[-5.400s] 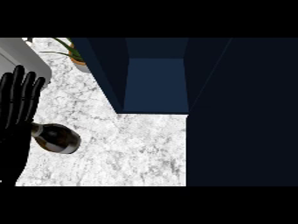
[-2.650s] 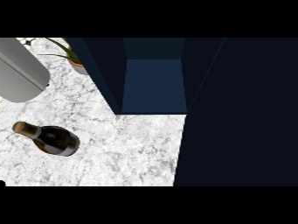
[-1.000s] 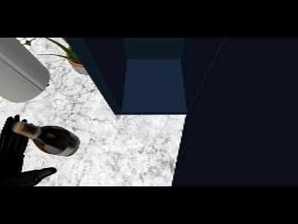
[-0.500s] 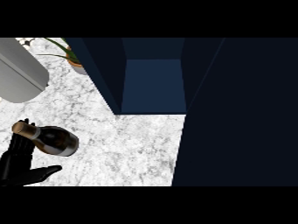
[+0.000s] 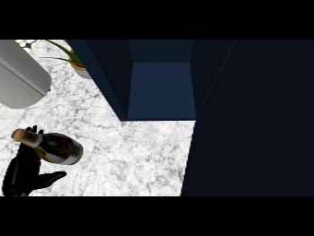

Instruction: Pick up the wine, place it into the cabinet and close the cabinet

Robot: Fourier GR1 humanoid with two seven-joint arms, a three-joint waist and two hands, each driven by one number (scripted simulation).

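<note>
Fingers (image 5: 25,159) of left hand (image 5: 20,179) wide, by the wine (image 5: 56,148) — open cabinet (image 5: 160,87) well apart; counter (image 5: 135,159) between

The wine bottle (image 5: 54,147) stands upright on the surface (image 5: 139,156), at the left. The left hand (image 5: 22,177) sits against its near-left side. The open cabinet (image 5: 163,90) stands behind, centre. Its door (image 5: 268,120) extends along the right. A plant (image 5: 69,57) stands left of the cabinet.
</note>
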